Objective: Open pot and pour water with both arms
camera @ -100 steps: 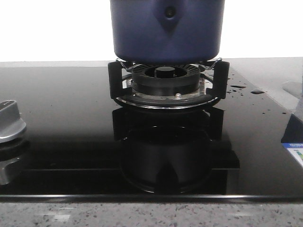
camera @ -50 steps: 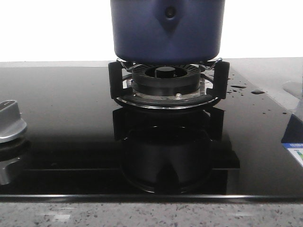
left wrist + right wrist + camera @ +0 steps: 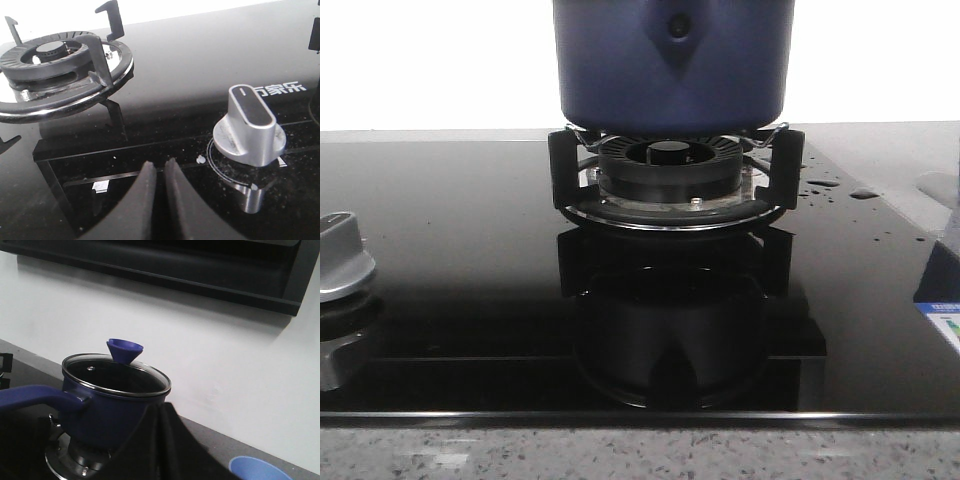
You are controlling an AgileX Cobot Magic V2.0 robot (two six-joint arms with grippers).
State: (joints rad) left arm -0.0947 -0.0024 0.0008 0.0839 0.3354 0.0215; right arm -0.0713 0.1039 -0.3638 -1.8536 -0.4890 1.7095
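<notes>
The navy-blue pot stands on the black burner at the back centre of the hob; its top is cut off in the front view. In the right wrist view the pot carries a glass lid with a blue cone knob, and its blue handle sticks out sideways. My right gripper is shut and empty, beside the pot's wall and apart from it. My left gripper is shut and empty, low over the black glass near a silver dial. Neither gripper shows in the front view.
A second burner with upright pan supports stands bare near my left gripper. The silver dial sits between the two burners. Water drops lie right of the pot. A blue round object sits on the counter by the wall.
</notes>
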